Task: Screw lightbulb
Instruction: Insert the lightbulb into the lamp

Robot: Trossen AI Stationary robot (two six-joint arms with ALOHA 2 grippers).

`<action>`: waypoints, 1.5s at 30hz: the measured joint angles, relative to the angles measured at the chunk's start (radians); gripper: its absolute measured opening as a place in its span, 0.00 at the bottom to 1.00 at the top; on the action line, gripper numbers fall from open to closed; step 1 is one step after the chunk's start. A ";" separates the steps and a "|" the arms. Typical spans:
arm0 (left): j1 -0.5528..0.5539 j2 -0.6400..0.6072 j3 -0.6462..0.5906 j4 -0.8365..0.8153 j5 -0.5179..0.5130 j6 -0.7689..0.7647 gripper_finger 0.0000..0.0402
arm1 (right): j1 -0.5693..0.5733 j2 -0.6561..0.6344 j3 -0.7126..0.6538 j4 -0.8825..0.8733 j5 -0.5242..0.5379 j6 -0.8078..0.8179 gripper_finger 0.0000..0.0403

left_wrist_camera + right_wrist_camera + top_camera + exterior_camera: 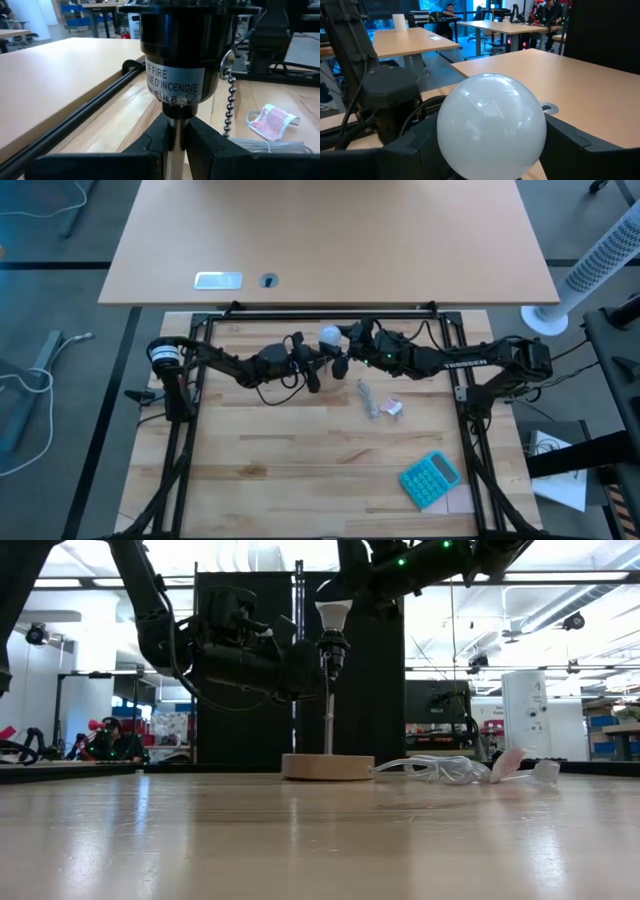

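Right gripper (490, 150) clasps the lightbulb (491, 125) between its two fingers, the white globe filling the space just ahead of the wrist. Directly below that gripper sits the black socket (331, 648), and the low view shows the bulb's neck meeting the socket's mouth; how deep the threads have gone I cannot tell. Left gripper (176, 145) is clenched on the thin lamp stem (175, 132) just under the socket, steadying it above the round wooden base (327, 767). A pull chain (228, 102) hangs beside the socket.

By my reading the bulb is delivered and seated at the socket, so what remains is the turning until snug, then letting go. A calculator (431, 478) lies well away from both grippers.
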 joint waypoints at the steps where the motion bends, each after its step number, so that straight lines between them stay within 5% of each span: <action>1: -0.001 0.000 0.000 0.000 -0.009 0.000 0.09 | 0.000 0.000 0.000 0.000 0.003 0.000 0.60; 27: -0.044 0.037 0.053 -0.010 -0.135 -0.029 0.10 | -0.007 0.001 -0.002 0.022 0.093 0.018 0.60; 45: -0.009 0.019 0.033 -0.019 -0.088 0.077 0.36 | -0.008 0.000 0.000 -0.012 0.075 0.020 0.61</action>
